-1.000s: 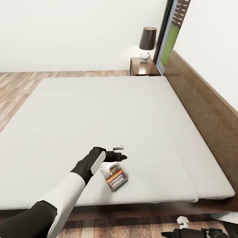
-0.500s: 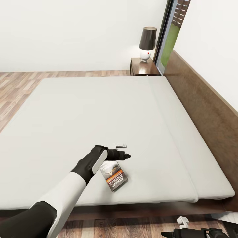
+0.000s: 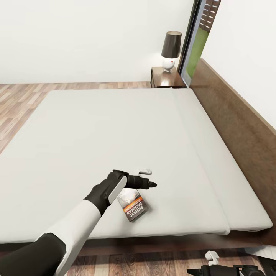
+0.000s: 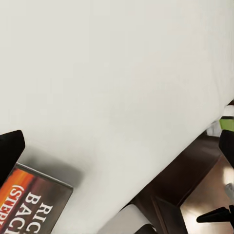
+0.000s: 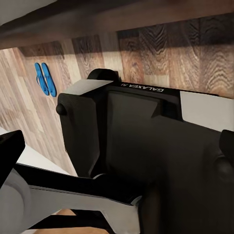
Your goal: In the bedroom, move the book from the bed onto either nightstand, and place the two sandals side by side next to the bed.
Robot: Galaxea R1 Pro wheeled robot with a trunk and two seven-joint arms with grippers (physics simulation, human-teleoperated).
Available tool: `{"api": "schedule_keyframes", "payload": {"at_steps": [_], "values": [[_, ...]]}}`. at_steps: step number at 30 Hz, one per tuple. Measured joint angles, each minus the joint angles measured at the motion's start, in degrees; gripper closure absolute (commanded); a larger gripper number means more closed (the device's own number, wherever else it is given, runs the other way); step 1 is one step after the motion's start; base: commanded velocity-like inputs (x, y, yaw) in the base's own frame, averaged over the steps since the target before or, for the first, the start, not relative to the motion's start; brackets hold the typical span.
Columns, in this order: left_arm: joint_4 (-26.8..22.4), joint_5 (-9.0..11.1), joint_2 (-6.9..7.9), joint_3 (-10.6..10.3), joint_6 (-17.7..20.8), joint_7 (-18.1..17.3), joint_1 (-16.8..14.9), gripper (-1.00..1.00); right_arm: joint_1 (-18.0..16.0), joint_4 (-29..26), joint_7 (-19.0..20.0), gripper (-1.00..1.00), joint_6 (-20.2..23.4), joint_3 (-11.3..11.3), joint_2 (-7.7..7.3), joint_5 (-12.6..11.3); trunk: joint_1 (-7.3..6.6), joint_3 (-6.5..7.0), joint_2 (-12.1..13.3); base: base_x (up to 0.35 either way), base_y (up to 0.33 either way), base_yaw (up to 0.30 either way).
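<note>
Your left gripper point(image 3: 147, 178) hangs just over the mattress with jaws spread, the paperback point(image 3: 133, 205) lying flat just behind and below them near the bed's point(image 3: 115, 130) side edge. Judged: you've overshot the cover, so pull back before closing. Right gripper point(image 3: 214, 264) sits low by the floor; jaw state cannot tell. The sandals point(image 5: 45, 78) lie side by side on the plank floor, well apart from it. Nightstand point(image 3: 165, 78) beyond the jaws carries a lamp point(image 3: 170, 50) that leaves much of its top clear.

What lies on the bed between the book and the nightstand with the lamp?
In the head view, only bare grey mattress of the bed lies between the book and the nightstand.
</note>
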Motion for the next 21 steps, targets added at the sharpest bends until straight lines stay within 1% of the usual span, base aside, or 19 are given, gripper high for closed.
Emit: {"api": "schedule_keyframes", "payload": {"at_steps": [7,21], "values": [[0.0,-0.1,0.0,0.0,-0.1,0.0,0.0,-1.0,0.0,0.0,0.0,-1.0,0.0,0.0,0.0,0.0,0.0,0.0,0.0,0.0,0.0,0.0],[0.9,-0.1,0.0,0.0,-0.3,0.0,0.0,-1.0,0.0,0.0,0.0,-1.0,0.0,0.0,0.0,0.0,3.07,-2.51,-5.6,0.0,0.0,0.0]]}}
